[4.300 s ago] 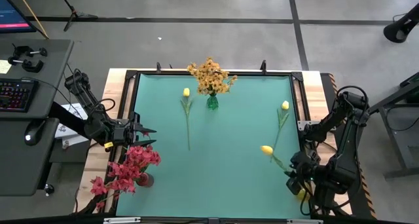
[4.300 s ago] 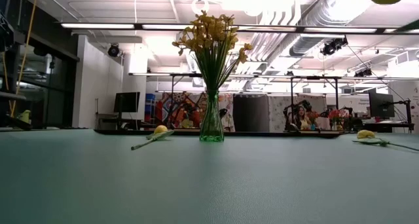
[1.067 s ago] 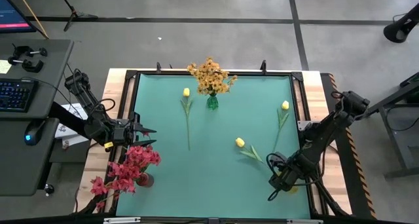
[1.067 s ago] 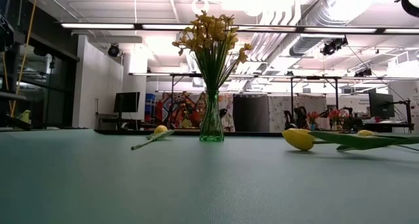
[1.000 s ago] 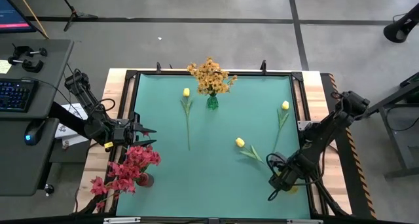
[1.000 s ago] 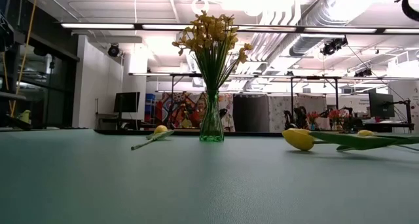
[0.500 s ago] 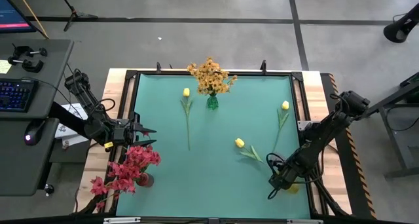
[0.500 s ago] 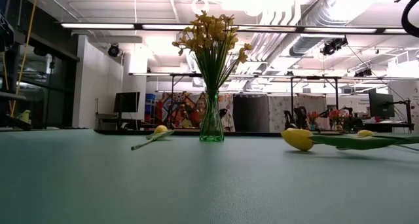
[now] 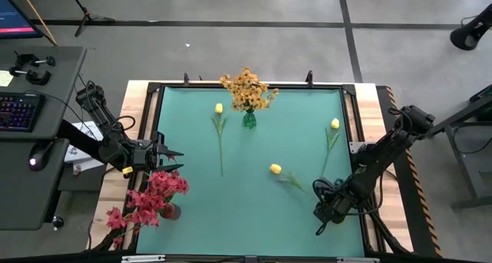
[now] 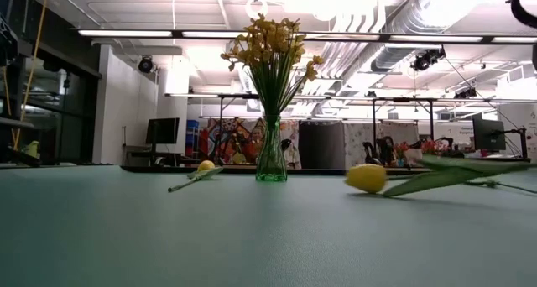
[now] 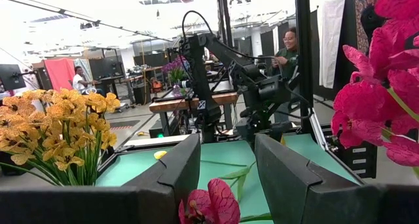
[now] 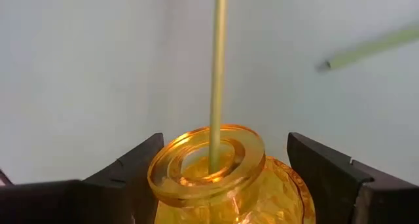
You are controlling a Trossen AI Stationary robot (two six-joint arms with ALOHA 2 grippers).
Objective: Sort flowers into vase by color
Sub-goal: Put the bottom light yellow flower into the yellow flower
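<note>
**Right gripper astride amber vase, tulip stem in its mouth**

I read the right gripper [image 12: 222, 178] as spread wide, one finger on either side of an amber glass vase [image 12: 226, 185]. I cannot tell whether the fingers touch the glass. A thin green stem [image 12: 217, 73] stands in the vase mouth. From above, this gripper [image 9: 329, 211] sits near the right front corner of the green mat [image 9: 231, 209].

Compared with half a second ago, the yellow tulip [image 9: 275, 169] attached to that stem has shifted toward the mat centre; in the low view its bud [image 10: 366, 178] lies on the surface, the leafy stem rising to the right.

The left gripper [image 9: 171, 161] waits open at the left edge, just beside the red-pink blooms [image 9: 154, 195].

Two more yellow tulips [image 9: 218, 108] [image 9: 334, 124] lie flat on the mat. The orange-yellow sprays [image 9: 247, 88] stand in a green vase [image 9: 249, 120] at the far side.
</note>
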